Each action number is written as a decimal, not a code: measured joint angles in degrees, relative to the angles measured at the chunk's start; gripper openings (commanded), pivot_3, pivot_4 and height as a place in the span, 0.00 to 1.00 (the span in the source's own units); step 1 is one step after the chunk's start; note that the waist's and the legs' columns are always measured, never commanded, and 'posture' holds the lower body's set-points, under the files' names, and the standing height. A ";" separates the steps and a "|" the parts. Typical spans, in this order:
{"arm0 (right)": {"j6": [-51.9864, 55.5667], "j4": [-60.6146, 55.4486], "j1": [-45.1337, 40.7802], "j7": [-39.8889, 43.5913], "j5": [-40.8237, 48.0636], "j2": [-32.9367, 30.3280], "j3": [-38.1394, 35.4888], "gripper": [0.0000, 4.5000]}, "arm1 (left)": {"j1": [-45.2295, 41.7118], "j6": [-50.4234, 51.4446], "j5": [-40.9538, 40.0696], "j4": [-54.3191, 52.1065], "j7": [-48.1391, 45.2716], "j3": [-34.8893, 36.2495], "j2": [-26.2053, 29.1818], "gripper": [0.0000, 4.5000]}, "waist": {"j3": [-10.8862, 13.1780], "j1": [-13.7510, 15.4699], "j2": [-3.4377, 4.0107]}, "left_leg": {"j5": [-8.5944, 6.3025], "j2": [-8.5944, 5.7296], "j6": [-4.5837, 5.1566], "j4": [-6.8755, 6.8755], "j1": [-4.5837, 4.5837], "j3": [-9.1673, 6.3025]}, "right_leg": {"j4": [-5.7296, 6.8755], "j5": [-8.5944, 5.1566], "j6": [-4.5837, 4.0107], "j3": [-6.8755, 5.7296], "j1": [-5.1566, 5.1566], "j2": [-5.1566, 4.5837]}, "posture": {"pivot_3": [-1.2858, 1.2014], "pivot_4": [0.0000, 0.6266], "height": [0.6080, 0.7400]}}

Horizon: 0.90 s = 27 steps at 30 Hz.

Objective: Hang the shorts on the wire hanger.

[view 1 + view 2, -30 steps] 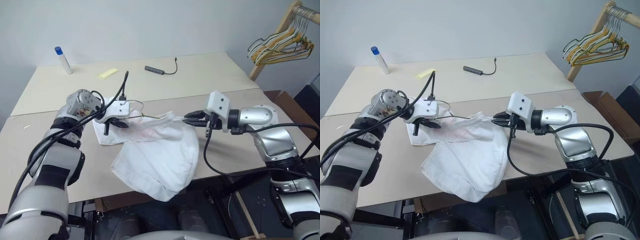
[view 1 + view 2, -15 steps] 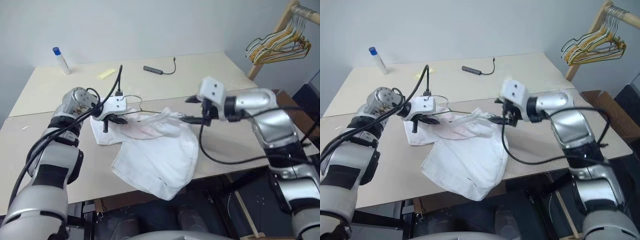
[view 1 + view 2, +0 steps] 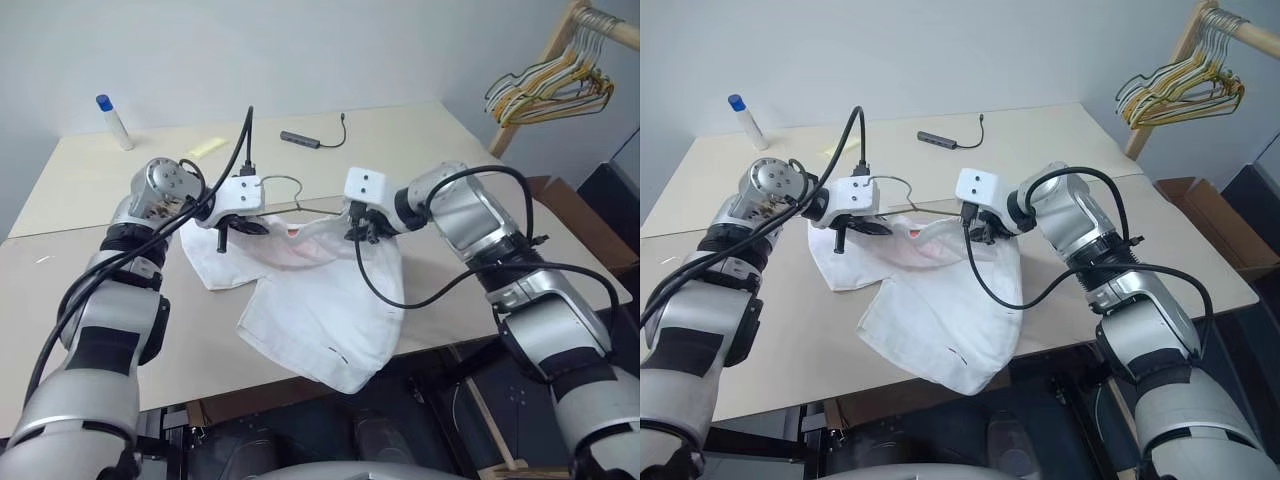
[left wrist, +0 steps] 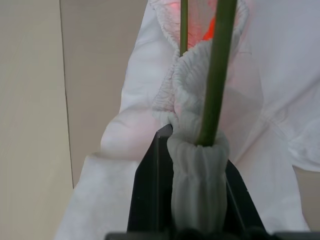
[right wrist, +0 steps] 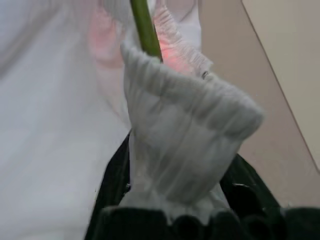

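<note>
The white shorts (image 3: 320, 300) lie crumpled on the table (image 3: 120, 330), their lower corner drooping over the front edge. Their gathered waistband is lifted between my two grippers. My left gripper (image 3: 238, 226) is shut on one bunched end of the waistband (image 4: 197, 165), with the thin olive wire hanger (image 4: 216, 75) running along the fabric. My right gripper (image 3: 358, 233) is shut on the other end of the waistband (image 5: 185, 125), where the hanger wire (image 5: 145, 27) goes in behind the fold. The hanger's hook (image 3: 283, 181) curves up behind the left gripper.
A blue-capped bottle (image 3: 108, 120), a yellow note (image 3: 205, 147) and a grey hub with its cable (image 3: 305, 140) lie along the table's far side. A bunch of hangers (image 3: 545, 90) hangs on a wooden rack at the right. A cardboard box (image 3: 1195, 200) stands beside the table.
My right gripper swung left from beside the shorts, opened wide and closed on the waistband. The left gripper rose a little with its end of the waistband and the hanger.
</note>
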 measured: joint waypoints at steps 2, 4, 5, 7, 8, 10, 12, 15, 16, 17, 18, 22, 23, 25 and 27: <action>-0.21 -0.26 0.23 0.48 0.14 0.00 -0.32 0.06 | 0.03 -0.11 0.00 -0.12 0.08 0.11 0.12 0.00 | 0.00 -0.06 0.00 | 0.00 0.00 0.00 0.00 0.00 0.00 | 0.02 0.00 0.00 0.00 0.00 -0.01 | 0.47 0.00 1.00; -0.23 -1.03 0.80 1.01 0.18 -0.10 -0.53 0.00 | 0.06 -0.14 0.01 -0.13 0.28 0.16 0.17 0.08 | 0.00 -0.13 0.00 | 0.00 0.00 0.00 0.00 0.01 -0.02 | 0.02 0.00 0.00 0.00 0.00 0.00 | 0.47 0.00 1.00; -0.10 -1.73 1.48 1.26 0.32 -0.15 -1.01 0.00 | 0.06 -0.16 0.00 -0.13 0.32 0.21 0.18 0.16 | 0.00 -0.14 0.01 | 0.00 0.00 0.00 0.00 0.00 -0.02 | 0.02 0.00 0.00 0.00 -0.01 -0.01 | 0.47 0.00 1.00; 0.60 -2.95 2.84 1.74 0.88 -0.23 -1.99 0.00 | 0.07 -0.19 -0.30 -0.13 0.55 0.78 0.11 0.29 | 0.00 -0.15 0.00 | 0.00 0.00 0.00 0.00 0.00 -0.03 | 0.02 0.00 0.00 -0.01 0.00 -0.01 | 0.47 0.00 1.00; 1.13 -3.94 3.77 1.88 1.47 -0.31 -2.52 0.00 | 0.07 -0.18 -0.96 -0.13 0.41 1.51 0.04 0.35 | 0.00 -0.16 0.00 | 0.00 0.00 0.00 0.00 -0.01 -0.03 | 0.02 0.00 0.00 -0.01 -0.01 -0.01 | 0.47 0.00 1.00; 2.62 -5.75 5.38 2.31 3.01 -0.74 -3.87 0.00 | 0.06 -0.20 -2.50 -0.12 -0.41 2.77 0.00 0.50 | 0.00 -0.16 0.00 | 0.00 0.00 0.00 0.00 0.00 -0.04 | 0.02 0.00 0.00 -0.01 0.00 -0.02 | 0.47 0.00 1.00; 4.94 -8.27 7.47 2.90 4.78 -1.93 -5.99 0.00 | 0.06 -0.31 -4.29 -0.12 -1.31 4.32 0.12 0.64 | 0.00 -0.13 0.00 | 0.00 0.00 0.00 0.00 -0.01 -0.05 | 0.02 0.00 0.00 -0.02 0.00 -0.03 | 0.47 0.00 1.00; 9.94 -12.06 10.26 2.78 7.63 -3.22 -9.53 0.00 | 0.05 -0.52 -5.60 -0.04 -0.61 6.27 0.65 0.87 | 0.00 -0.17 0.00 | 0.00 -0.01 0.00 0.00 0.01 -0.07 | 0.03 0.00 0.00 -0.02 0.01 -0.03 | 0.47 0.00 1.00; 11.65 -13.15 11.15 2.52 8.39 -3.35 -10.76 0.00 | 0.05 -0.73 -5.65 0.02 0.41 6.70 0.95 0.93 | 0.00 -0.18 0.00 | 0.00 -0.01 0.00 0.00 0.02 -0.07 | 0.05 0.00 0.00 -0.02 0.01 -0.03 | 0.47 0.00 1.00; 13.30 -14.34 12.18 2.03 9.58 -3.55 -12.04 0.00 | 0.01 -1.33 -5.65 0.13 1.61 7.10 1.15 1.00 | 0.00 -0.19 0.00 | 0.00 0.00 0.00 0.00 0.03 -0.09 | 0.05 0.00 0.00 -0.02 0.02 -0.03 | 0.47 0.00 1.00; 15.01 -15.56 13.31 1.46 10.47 -3.73 -13.50 0.00 | -0.07 -1.64 -5.65 0.27 2.71 7.35 1.36 1.00 | 0.00 -0.17 0.00 | 0.00 -0.01 0.00 0.00 0.03 -0.09 | 0.05 0.00 0.00 -0.02 0.02 -0.04 | 0.47 0.00 1.00; 22.62 -21.50 19.25 -1.71 14.71 -5.26 -19.74 0.00 | -0.80 -2.26 -5.73 1.56 8.84 9.58 2.73 1.00 | 0.00 0.08 0.00 | 0.00 -0.02 0.00 0.00 0.00 -0.11 | 0.03 0.00 0.00 -0.04 0.02 -0.05 | 0.47 0.00 1.00; 25.30 -24.29 21.87 -3.37 15.97 -5.83 -22.29 0.00 | -1.36 -1.77 -6.14 1.88 11.58 10.81 2.77 1.00 | 0.00 0.36 0.00 | 0.00 -0.02 0.00 0.00 0.00 -0.11 | 0.02 0.00 0.00 -0.05 0.02 -0.05 | 0.47 0.00 1.00; 30.23 -28.90 26.53 -6.41 17.78 -5.88 -26.91 0.00 | -2.61 0.06 -8.40 1.96 15.57 14.14 2.59 1.00 | 0.00 0.96 0.00 | 0.00 -0.02 0.00 0.01 -0.04 -0.14 | 0.01 0.00 0.00 -0.08 0.01 -0.06 | 0.46 0.00 1.00; 35.35 -32.89 30.40 -9.53 19.44 -5.71 -31.35 0.00 | -3.82 2.64 -12.17 0.85 17.46 18.33 2.34 1.00 | 0.00 1.26 0.00 | 0.00 -0.04 0.00 0.01 -0.04 -0.14 | 0.01 0.00 0.01 -0.08 0.02 -0.10 | 0.46 0.00 1.00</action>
